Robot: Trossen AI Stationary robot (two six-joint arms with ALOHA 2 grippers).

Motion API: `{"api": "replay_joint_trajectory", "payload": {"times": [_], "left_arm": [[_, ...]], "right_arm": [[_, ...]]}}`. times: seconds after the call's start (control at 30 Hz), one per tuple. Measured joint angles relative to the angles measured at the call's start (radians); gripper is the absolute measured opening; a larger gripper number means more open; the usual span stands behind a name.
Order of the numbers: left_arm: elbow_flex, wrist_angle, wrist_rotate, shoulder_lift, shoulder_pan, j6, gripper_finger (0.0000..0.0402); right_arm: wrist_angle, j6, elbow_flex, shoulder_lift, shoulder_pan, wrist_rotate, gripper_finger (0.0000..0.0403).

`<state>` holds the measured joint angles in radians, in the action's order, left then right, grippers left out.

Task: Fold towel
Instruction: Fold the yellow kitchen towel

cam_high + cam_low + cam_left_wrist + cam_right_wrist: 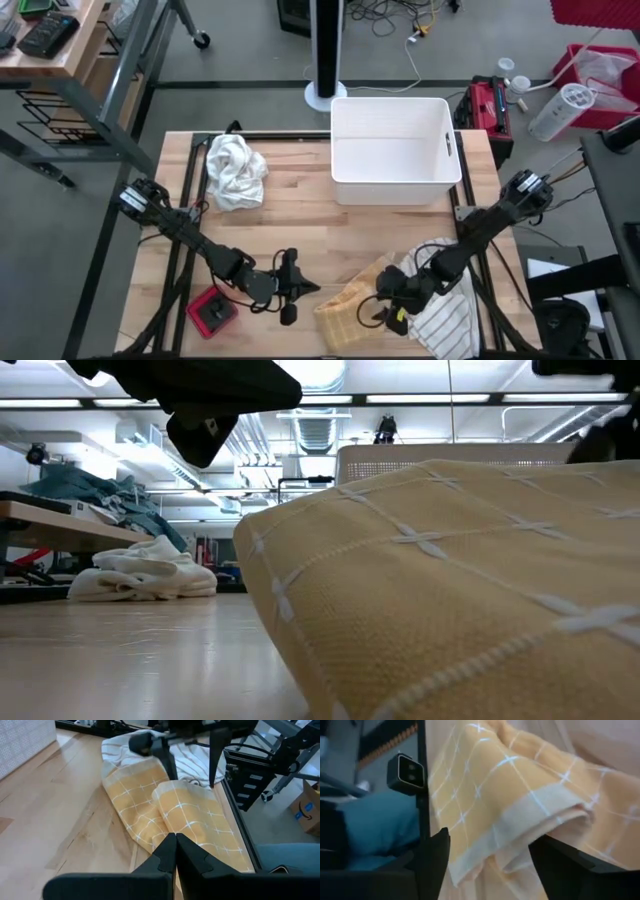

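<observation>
A yellow towel (345,310) with a white grid lies rumpled near the table's front edge, folded over on itself (185,815). Part of it rests on a white striped cloth (450,318). My right gripper (378,306) is open just above it, slanting down, one finger on each side of the towel's folded pale hem (545,815). My left gripper (300,287) is shut, to the left of the towel and pointing at it (175,837), with nothing between its fingers. The lower right of the low view is filled by the towel (450,580). My right gripper stands open astride the towel's folded hem (520,845), coming from above at a slant. I cannot tell whether either finger (432,860) touches the cloth. The towel lies slack on the table.
A white bin (395,150) stands at the far middle of the table. A crumpled white cloth (235,170) lies at the far left. A red and black object (212,312) sits near the front left. Bare wood lies in the table's middle.
</observation>
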<state>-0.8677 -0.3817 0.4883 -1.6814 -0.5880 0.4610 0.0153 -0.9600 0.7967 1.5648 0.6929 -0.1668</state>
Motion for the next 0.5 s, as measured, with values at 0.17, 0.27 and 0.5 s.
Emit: {"api": "replay_joint_trajectory", "payload": {"times": [0.17,0.27,0.5], "left_arm": [[0.000,-0.001,0.000,0.000,0.000,0.000,0.0000],[0.000,0.000,0.000,0.000,0.000,-0.004,0.0000],[0.000,0.000,0.000,0.000,0.000,-0.004,0.0000]], "right_arm": [[0.191,-0.062,-0.097,0.037,-0.003,-0.065,0.0283],[0.333,-0.051,-0.127,0.074,-0.010,-0.070,0.0279],[0.559,0.007,-0.118,0.126,-0.016,-0.067,0.0178]]}}
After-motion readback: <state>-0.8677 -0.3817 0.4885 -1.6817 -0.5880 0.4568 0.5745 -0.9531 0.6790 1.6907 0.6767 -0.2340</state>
